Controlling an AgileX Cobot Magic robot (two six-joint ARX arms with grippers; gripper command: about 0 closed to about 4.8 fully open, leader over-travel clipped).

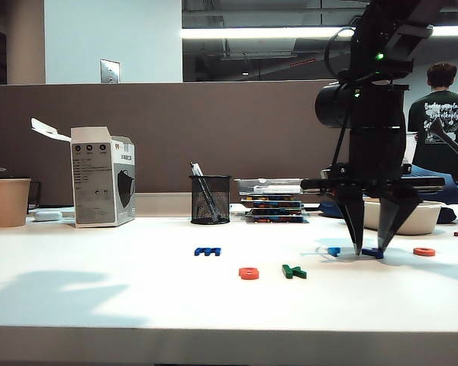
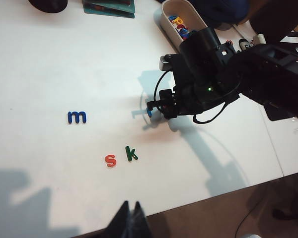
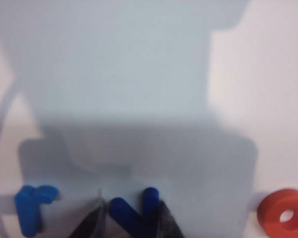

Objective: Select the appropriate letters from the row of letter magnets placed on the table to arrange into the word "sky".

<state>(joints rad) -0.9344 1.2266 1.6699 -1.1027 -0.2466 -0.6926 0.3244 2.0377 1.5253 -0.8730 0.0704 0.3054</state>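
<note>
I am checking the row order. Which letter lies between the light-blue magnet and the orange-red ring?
The dark-blue y lies between the light-blue r and the orange-red ring, with the right gripper astride it; the right wrist view shows this.

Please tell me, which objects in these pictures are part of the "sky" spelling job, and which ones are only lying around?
Job:
- orange-red s
- green k
- dark blue y, between the right gripper's fingers
- left gripper, hanging away from the letters

Lying about:
- blue m
- light blue r
- orange-red o
- pen cup
- paper cup

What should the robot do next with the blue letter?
Probably close the right gripper on the dark-blue y and lift it. Its fingers straddle that letter on the table, and the s and k already sit together, waiting for it.
</note>
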